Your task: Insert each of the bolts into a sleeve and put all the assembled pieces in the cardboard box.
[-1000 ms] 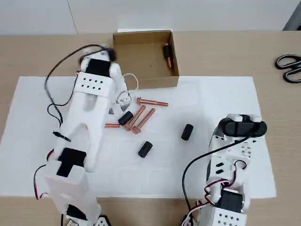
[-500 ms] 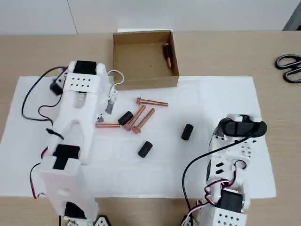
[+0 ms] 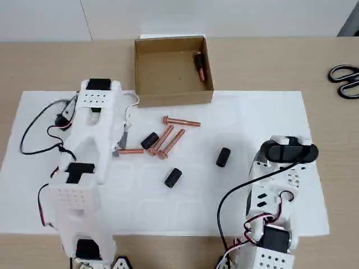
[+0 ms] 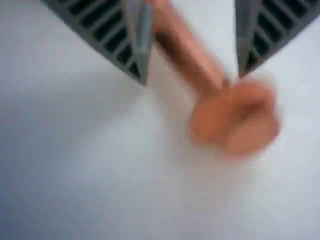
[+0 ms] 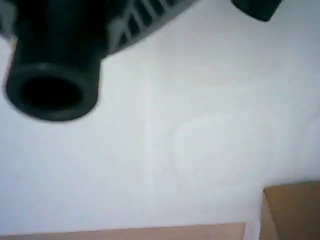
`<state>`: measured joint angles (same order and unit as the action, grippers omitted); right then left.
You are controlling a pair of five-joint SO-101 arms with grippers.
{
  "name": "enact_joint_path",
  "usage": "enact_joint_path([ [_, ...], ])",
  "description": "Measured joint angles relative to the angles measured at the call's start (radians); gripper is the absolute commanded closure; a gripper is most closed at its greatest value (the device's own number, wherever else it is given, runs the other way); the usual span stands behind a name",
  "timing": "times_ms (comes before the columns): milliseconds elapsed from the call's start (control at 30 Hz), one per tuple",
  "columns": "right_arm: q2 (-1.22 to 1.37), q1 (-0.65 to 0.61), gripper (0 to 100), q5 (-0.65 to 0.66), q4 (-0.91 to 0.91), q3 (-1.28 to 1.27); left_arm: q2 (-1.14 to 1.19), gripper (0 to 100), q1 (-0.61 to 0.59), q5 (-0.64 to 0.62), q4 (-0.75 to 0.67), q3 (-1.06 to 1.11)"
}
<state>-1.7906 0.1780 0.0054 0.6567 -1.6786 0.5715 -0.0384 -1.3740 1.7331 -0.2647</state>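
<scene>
Our left gripper (image 4: 191, 77) is released, its fingers astride a copper bolt (image 3: 130, 151) that lies on the left part of the white sheet (image 3: 252, 112), nearer than the cardboard box (image 3: 174, 97). At near right, our right gripper (image 5: 75, 35) grasps a black sleeve (image 5: 50, 82) above the sheet.

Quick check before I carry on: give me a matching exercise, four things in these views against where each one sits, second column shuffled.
1. scissors
2. assembled piece
3. left gripper
4. rightmost loose sleeve

A. lying on the white sheet
B. open, astride a bolt
C. inside the cardboard box
D. on the bare table, off the sheet

Pairs: 1-D, 2-C, 3-B, 4-A.
</scene>
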Motion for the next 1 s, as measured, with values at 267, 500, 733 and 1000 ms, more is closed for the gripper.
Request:
enact_joint_path([
  [267,0.000,0.000,99.5,0.000,0.000,0.000,0.051,89,0.002,-0.002,0.000,-0.015],
  [500,0.000,0.000,99.5,0.000,0.000,0.000,0.100,92,0.005,-0.002,-0.003,-0.031],
  [733,0.000,0.000,99.5,0.000,0.000,0.000,0.121,99,0.006,0.000,-0.017,-0.054],
  [1000,0.000,0.000,99.5,0.000,0.000,0.000,0.155,99,0.008,-0.003,0.002,-0.137],
])
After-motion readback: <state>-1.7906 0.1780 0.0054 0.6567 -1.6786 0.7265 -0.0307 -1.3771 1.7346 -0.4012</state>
